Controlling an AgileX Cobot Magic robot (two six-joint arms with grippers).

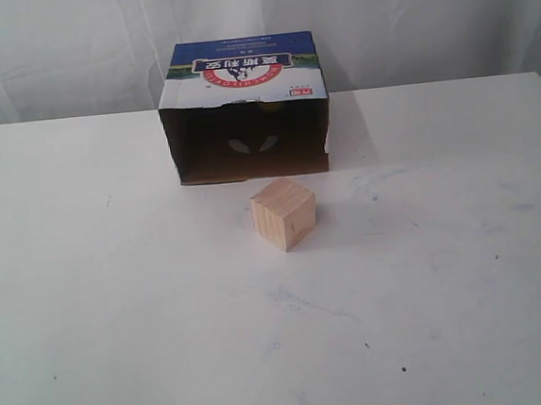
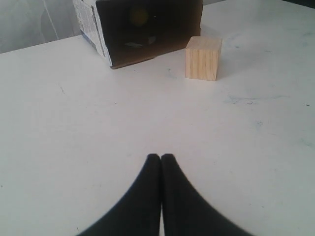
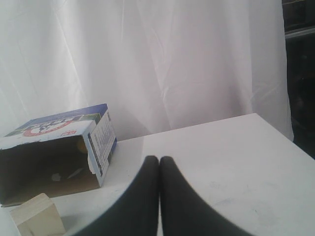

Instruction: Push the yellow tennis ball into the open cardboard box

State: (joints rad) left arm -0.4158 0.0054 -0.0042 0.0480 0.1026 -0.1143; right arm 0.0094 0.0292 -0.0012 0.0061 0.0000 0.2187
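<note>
Lying on its side on the white table, the open cardboard box is showing a blue-and-white panel with a red oval logo. Its white characters are appearing inverted and too small to read. A dim yellow round shape deep inside the box is probably the yellow tennis ball. It is sitting well apart from both grippers, beyond the wooden cube. The left gripper and right gripper are each holding their fingers pressed together, gripping nothing.
</note>
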